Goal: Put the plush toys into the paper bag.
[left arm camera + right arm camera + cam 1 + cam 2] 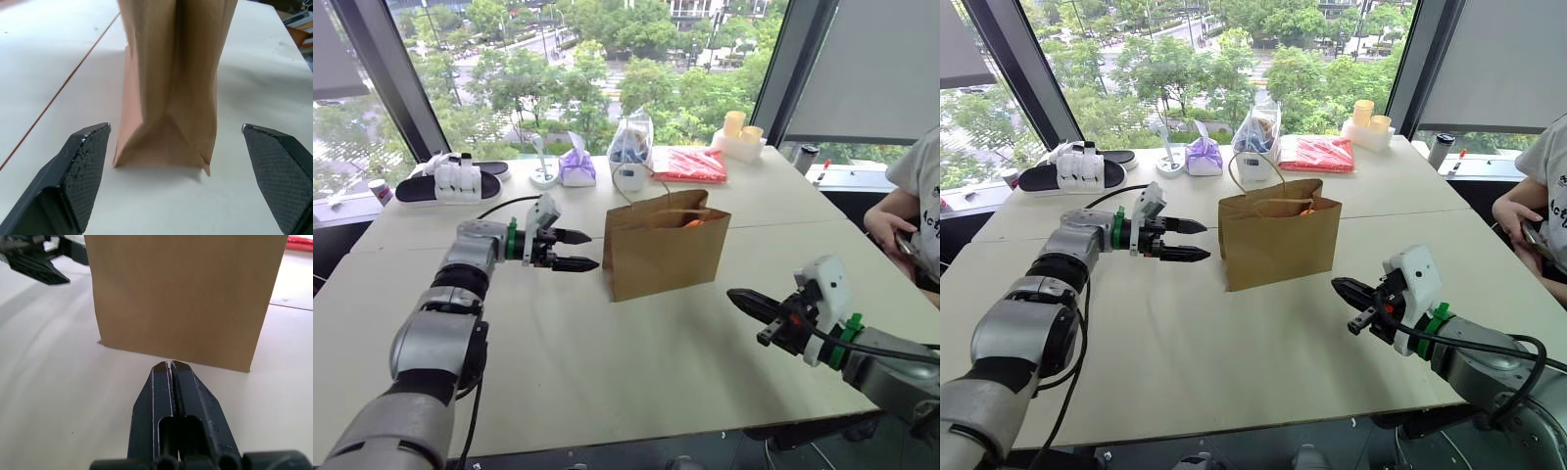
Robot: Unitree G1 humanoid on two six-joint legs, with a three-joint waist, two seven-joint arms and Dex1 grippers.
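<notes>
the left gripper [582,250] has its jaws spread wide with nothing between them, and it points level at the narrow end of the paper bag [666,259], just beside it but apart; in the left wrist view the bag's folded side panel stands between the two black fingers [83,166] with bare table on either side. the right gripper [744,302] has its jaws pressed together on nothing, hanging over the table [607,372] in front of the bag's broad face, near it and not touching. the paper bag stands upright in the middle of the pale table, its string handles looping above the open mouth. a bit of the orange plush toy [693,223] peeks over the rim inside the bag; the green one i cannot make out. along the far edge by the window sit a purple pouch [577,166], a clear plastic bag [630,152], a red packet [692,164] and a pair of black sandals [450,186] with white straps. a person's arm [891,220] rests at the table's right side.
</notes>
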